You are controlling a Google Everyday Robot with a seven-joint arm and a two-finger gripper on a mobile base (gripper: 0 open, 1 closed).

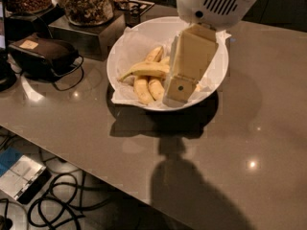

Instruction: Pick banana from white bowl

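**Camera view.** The gripper [179, 88] hangs over the right half of the bowl [220, 61], a cream slab slanting down and to the left from the arm's round white housing [216, 1], which has a vent grille. Its lower end is well above the bowl, just right of the fruit. From here I cannot tell whether it is spread or pressed together.

The banana [146, 70] lies in the bowl's left half on crumpled white paper [132, 42]. Its thin stem points left and its right end runs behind the gripper. 2 shorter bananas [142, 90] lie side by side just nearer than it, and 1 more [154, 54] lies on its far side (its right end is also hidden).

The bowl stands on a glossy brown table [249, 128], which carries its shadow and the arm's. At the far left, 2 glass jars [86, 1] of dark snacks stand, one of them on a metal box [84, 35]. Nearer than these is a dark pouch [43, 51] with a cable. Below the table's near left edge lie black cables [62, 195] and a blue-and-white box [19, 174].
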